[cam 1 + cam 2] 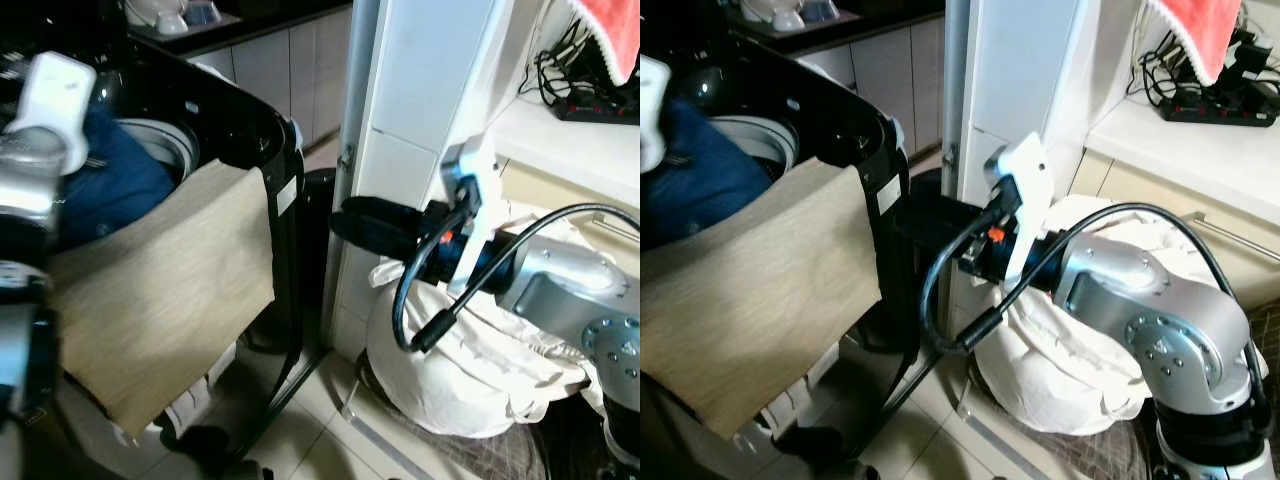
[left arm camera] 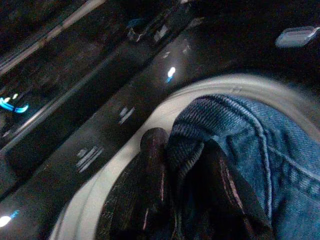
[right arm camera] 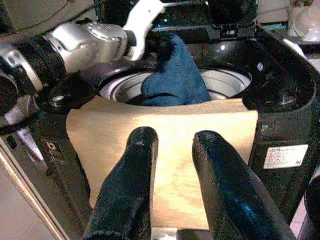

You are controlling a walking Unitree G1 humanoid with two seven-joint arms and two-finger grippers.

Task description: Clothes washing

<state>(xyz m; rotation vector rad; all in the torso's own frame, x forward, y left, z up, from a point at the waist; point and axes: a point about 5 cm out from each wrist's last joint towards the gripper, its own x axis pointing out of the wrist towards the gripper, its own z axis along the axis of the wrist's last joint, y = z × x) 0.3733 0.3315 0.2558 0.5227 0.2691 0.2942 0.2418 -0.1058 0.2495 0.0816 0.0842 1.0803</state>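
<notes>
Left gripper (image 2: pixel 185 165): clenched on the blue jeans (image 3: pixel 175 75), holding them over the washer drum (image 3: pixel 225 82).
Right gripper (image 3: pixel 172 175): fingers apart, nothing between them, poised beside the black washing machine (image 1: pixel 270 130).
Tan cloth (image 1: pixel 160 300): draped over the machine's front rim, hanging down outside.
Progress: early loading, I'd judge; jeans are not yet released, the tan cloth is just a cover on the machine's front, and the white bundle (image 1: pixel 470 350) waits on the floor.
Wrist views: the left shows the pinch on denim; the right shows the drum opening.

Blue denim jeans (image 3: pixel 172 75), plain tan cloth (image 3: pixel 170 145), black washing machine (image 3: pixel 285 100).
</notes>
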